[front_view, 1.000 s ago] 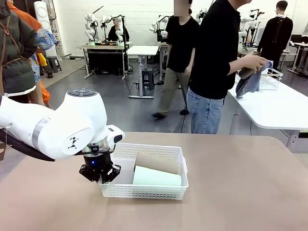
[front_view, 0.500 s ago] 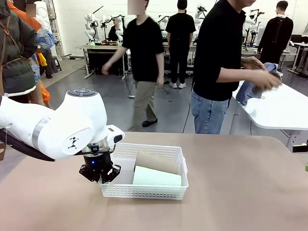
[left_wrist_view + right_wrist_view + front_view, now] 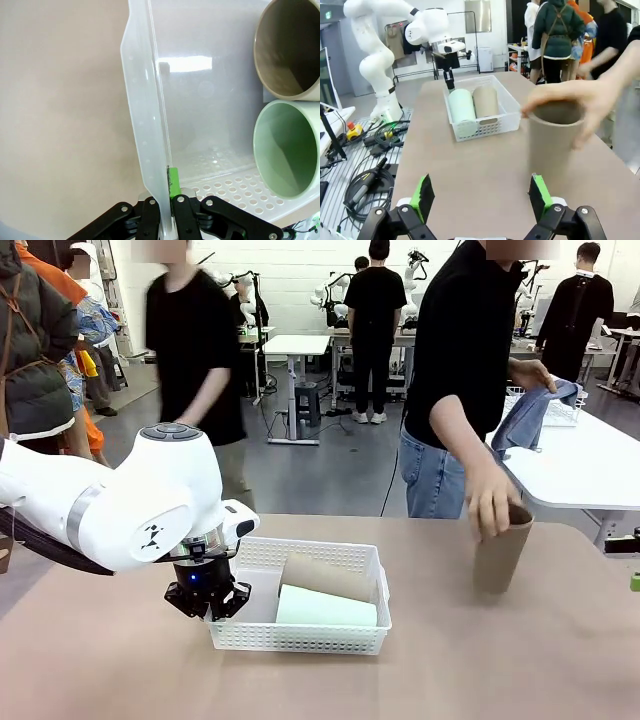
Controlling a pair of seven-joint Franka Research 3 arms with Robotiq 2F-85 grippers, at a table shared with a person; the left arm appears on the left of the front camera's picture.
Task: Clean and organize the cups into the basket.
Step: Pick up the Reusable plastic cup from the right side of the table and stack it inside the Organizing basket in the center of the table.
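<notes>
Access to the upright tan cup (image 3: 500, 560), held on the table (image 3: 450, 665) by the person's hand (image 3: 490, 502), is judged best given to the right gripper (image 3: 481, 196), spread wide with the cup ahead of it and off to the right, while the left gripper (image 3: 208, 602) is clamped on the basket (image 3: 300, 638) wall, well aside.

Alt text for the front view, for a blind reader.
A person's hand holds a tan cup upright on the table, beside a white basket containing another tan cup and a mint cup. The left gripper grips the basket's rim.
</notes>
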